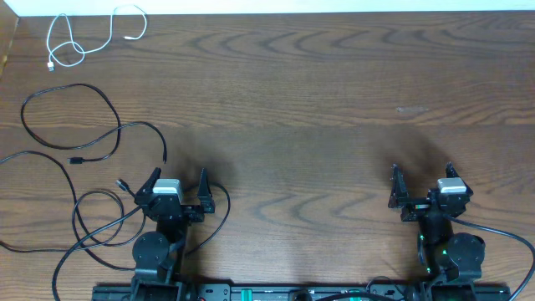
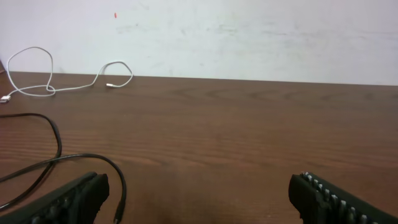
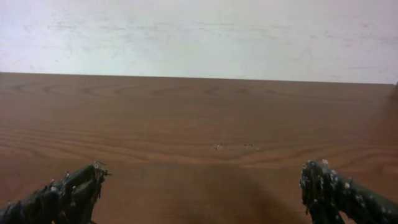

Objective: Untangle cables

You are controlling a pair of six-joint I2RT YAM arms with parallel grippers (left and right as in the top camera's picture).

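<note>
A thin white cable [image 1: 84,38] lies in loose loops at the table's far left corner and also shows far off in the left wrist view [image 2: 50,90]. Thin black cables spread over the left side. One forms a wide loop [image 1: 63,86] and arcs over to a plug end [image 1: 164,157] just ahead of my left gripper [image 1: 178,176]. That plug end [image 2: 117,218] lies beside the left finger. More black loops [image 1: 99,194] sit left of the left arm. My left gripper [image 2: 199,183] is open and empty. My right gripper [image 1: 422,170] [image 3: 203,173] is open over bare wood, far from any cable.
Both arm bases stand at the near edge, with a thick black cord [image 1: 501,234] running off to the right. A pale scuff [image 1: 412,109] marks the wood ahead of the right gripper. A white wall [image 2: 249,31] rises behind the far table edge.
</note>
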